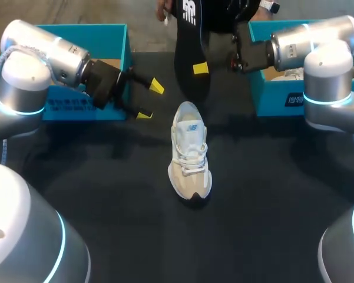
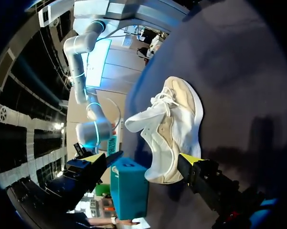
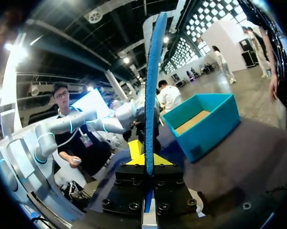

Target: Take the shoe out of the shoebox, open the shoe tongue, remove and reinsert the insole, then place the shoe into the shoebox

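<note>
At centre frame in the head view, a white-and-beige shoe (image 1: 189, 154) stands upright on the black table (image 1: 106, 194), out of both boxes, heel toward the upper edge and toe toward the lower, laces tied. Upper centre, the right gripper (image 1: 199, 69) is clamped on the dark insole (image 1: 188, 47), which hangs above the table just beyond the shoe's heel w/o touching it. The right wrist view shows the insole edge-on, blue rim upright, pinched between both yellow tips. Left of the shoe, the left gripper (image 1: 151, 100) hovers w/ fingers spread wide, holding nothing; in the left wrist view the shoe lies ahead of it on its sole, well apart from both tips. Two teal boxes sit at the far side of the table: the left shoebox (image 1: 82, 26) at upper left, behind the left arm's wrist, and the right shoebox (image 1: 271, 100) at upper right, under the right arm's forearm, w/ something white partly showing inside.
</note>
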Controlling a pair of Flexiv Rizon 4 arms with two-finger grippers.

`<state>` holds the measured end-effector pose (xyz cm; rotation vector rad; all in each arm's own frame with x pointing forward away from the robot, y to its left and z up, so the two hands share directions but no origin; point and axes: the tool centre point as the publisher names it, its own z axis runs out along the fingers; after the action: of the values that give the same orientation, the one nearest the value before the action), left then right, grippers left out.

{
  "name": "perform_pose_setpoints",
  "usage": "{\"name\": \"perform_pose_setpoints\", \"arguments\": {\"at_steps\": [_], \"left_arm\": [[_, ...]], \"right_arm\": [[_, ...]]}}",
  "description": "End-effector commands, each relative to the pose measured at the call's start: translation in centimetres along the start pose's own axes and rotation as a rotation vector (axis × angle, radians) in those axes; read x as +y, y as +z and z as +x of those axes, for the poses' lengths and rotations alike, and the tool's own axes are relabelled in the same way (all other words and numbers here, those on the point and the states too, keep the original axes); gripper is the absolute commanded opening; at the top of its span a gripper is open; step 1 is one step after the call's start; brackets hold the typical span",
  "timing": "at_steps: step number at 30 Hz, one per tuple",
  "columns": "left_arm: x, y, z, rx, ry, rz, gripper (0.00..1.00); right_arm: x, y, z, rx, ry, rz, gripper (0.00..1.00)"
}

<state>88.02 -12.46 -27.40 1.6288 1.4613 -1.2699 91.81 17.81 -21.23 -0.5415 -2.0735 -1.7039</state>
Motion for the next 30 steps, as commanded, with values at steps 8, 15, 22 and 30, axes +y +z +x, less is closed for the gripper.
{"name": "perform_pose_setpoints", "arguments": {"at_steps": [8,15,22,30], "left_arm": [[0.9,0.5,0.7,0.002,-0.001,0.042,1.00],[1.8,1.1,0.6,0.001,0.006,0.051,1.00],[2.1,1.8,0.1,0.000,0.019,0.060,1.00],[1.6,2.0,-0.4,-0.010,0.023,0.069,1.00]], "right_arm": [[-1.7,0.4,-2.3,0.035,0.010,0.024,0.00],[-2.9,1.0,-3.5,0.035,0.026,0.012,0.00],[-4.1,2.3,-4.0,0.041,0.039,0.016,0.00],[-5.6,3.3,-4.1,0.023,0.006,0.001,0.00]]}}
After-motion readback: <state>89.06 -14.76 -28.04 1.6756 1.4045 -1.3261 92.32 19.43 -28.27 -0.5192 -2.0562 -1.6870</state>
